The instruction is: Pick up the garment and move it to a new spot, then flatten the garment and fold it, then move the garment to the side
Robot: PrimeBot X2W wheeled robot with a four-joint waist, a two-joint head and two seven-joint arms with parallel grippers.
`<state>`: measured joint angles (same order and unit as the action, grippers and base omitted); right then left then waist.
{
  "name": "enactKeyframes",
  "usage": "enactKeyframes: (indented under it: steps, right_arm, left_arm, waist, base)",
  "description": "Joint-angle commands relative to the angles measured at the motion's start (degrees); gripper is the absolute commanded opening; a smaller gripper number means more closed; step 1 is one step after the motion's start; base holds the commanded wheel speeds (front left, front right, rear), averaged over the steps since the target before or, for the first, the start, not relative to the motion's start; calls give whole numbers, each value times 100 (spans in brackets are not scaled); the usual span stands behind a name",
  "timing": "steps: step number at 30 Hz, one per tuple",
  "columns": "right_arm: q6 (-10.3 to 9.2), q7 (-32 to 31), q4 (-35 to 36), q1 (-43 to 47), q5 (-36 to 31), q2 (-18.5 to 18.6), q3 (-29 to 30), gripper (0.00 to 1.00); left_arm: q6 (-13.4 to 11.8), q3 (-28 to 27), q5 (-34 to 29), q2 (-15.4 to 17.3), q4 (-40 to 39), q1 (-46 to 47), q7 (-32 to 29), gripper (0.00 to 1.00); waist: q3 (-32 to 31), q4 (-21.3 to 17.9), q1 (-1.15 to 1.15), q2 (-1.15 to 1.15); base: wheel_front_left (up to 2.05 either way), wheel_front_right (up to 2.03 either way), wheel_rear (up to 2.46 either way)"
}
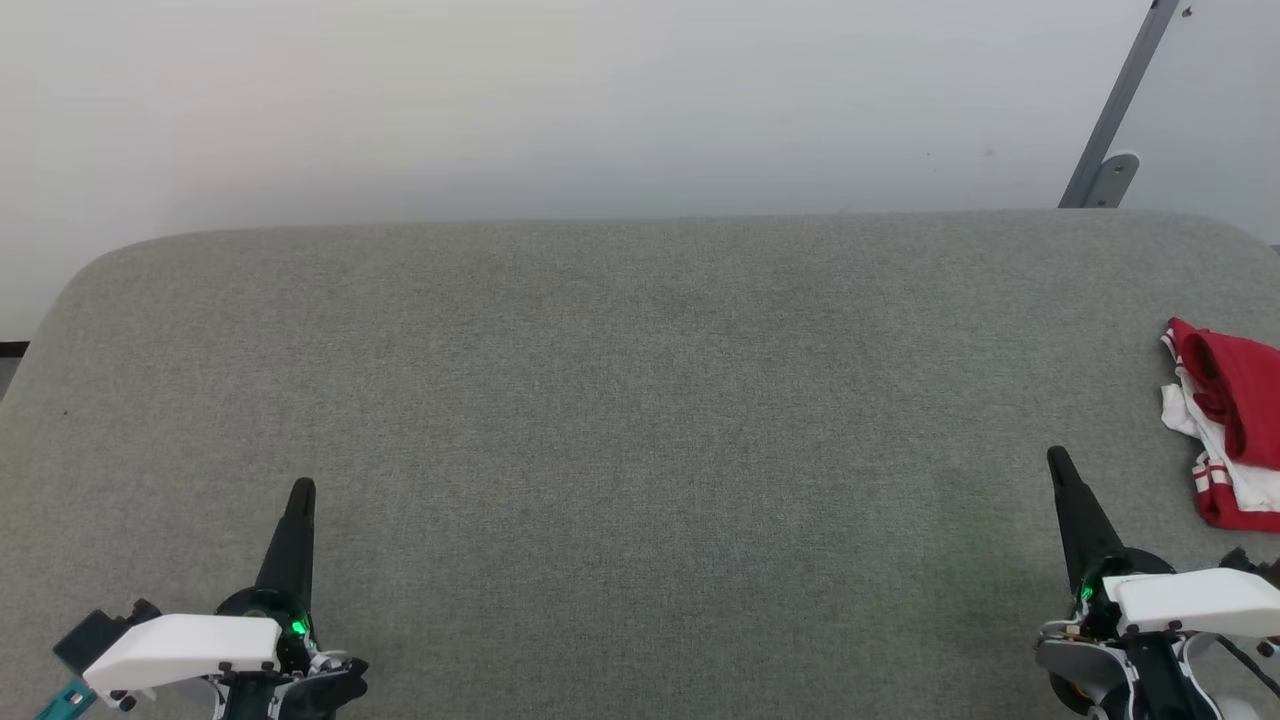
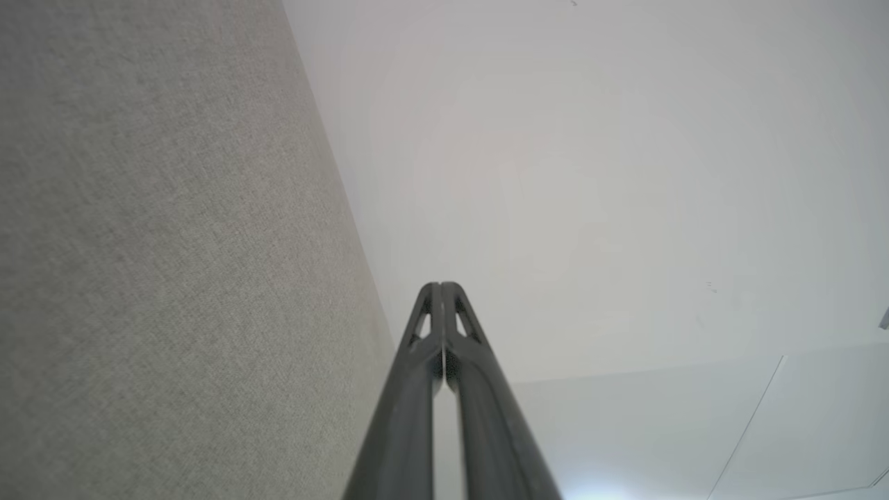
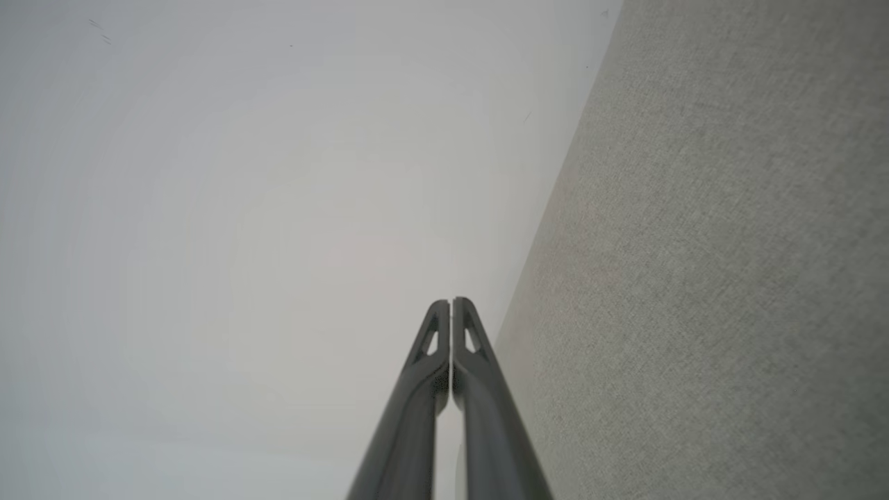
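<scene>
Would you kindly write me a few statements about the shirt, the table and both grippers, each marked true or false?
1. The left gripper and the right gripper are both shut. True.
2. The garment lies bunched on the grey table, at the head view's right edge. True.
3. The right gripper holds the garment. False: it holds nothing and is apart from it.
4. The garment is folded flat at the table's middle. False: it is crumpled, far right.

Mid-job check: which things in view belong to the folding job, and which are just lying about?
Job:
garment, bunched at the right edge of the grey table
left pincer, shut
right pincer, shut

Lying about:
metal strut, far right
</scene>
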<state>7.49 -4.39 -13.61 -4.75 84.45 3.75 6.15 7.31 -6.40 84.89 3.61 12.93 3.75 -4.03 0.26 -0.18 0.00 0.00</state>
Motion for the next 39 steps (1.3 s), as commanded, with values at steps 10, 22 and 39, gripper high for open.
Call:
enactKeyframes:
  steps: [10,22,39]
  right_arm:
    - [0,-131,-29,-118,413,-59,37,0]
    - [0,-244,-52,-180,827,-103,49,0]
    - [0,-235,-51,-164,802,-98,44,0]
  left_arm:
    - [29,11,387,-29,57,201,-131,0]
    - [31,16,793,-60,123,295,-253,0]
    - [31,4,769,-64,120,288,-259,0]
  waist:
    - [-4,8,0,0]
    - [-8,18,0,0]
    - [-8,18,0,0]
  base:
    - [0,0,0]
    - [0,0,0]
    - [0,0,0]
